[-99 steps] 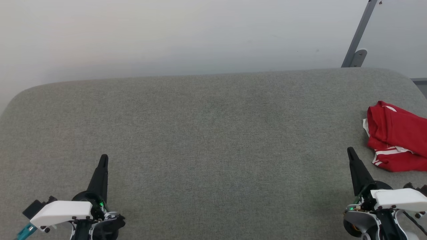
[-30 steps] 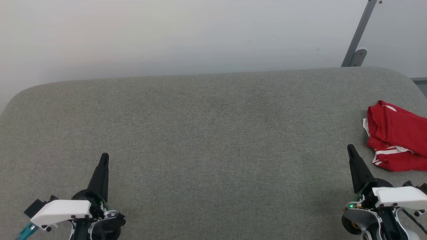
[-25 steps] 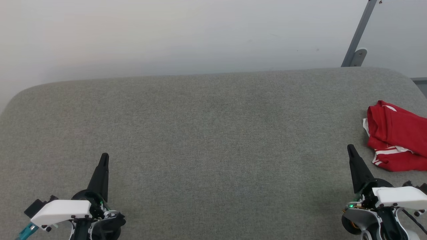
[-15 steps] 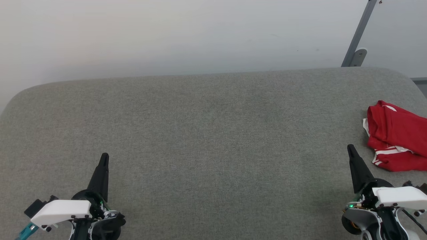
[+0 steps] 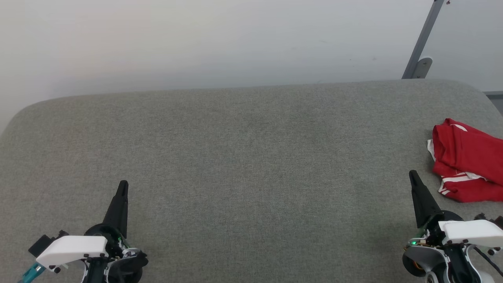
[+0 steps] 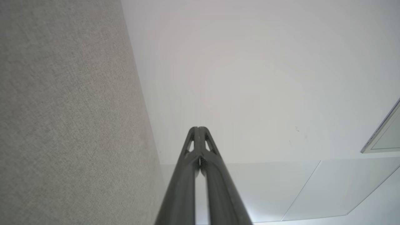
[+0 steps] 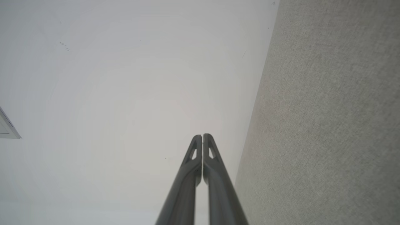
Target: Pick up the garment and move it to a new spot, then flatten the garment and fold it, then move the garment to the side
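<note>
Red garment (image 5: 467, 161) sits folded at the right edge of the grey bench (image 5: 251, 157). Both the left gripper (image 5: 122, 184) and right gripper (image 5: 412, 173) are pressed together, empty.

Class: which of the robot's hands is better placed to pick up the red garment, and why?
Right, probably. The right hand is close beside the folded garment; the left hand is far across the grey surface. Both hands are shut.
</note>
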You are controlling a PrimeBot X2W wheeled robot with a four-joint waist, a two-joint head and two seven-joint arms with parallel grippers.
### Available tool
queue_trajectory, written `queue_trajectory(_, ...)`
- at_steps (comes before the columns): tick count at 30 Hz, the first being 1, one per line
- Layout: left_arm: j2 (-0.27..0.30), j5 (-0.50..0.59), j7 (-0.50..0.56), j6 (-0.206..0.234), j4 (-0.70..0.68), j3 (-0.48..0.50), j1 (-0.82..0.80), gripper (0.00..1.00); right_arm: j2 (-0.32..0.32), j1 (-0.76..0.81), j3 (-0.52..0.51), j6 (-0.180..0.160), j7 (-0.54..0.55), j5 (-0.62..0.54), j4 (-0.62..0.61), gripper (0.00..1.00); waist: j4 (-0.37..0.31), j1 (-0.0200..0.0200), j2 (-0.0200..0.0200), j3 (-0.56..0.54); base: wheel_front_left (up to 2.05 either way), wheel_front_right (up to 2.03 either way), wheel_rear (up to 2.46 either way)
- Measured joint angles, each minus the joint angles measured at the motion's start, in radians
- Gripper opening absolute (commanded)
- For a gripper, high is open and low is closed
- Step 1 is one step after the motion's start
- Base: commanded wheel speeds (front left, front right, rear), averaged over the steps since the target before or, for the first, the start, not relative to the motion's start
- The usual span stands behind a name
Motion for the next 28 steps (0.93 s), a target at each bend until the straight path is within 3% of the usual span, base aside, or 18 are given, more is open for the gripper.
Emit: queue_trajectory(28,0.0,0.0,0.0,0.0,0.0,0.0,0.0,0.0,0.0,0.0,0.0,0.0,0.0,0.0,0.0,0.0,0.0,0.0,-0.0001,0.0,0.0,0.0,0.0)
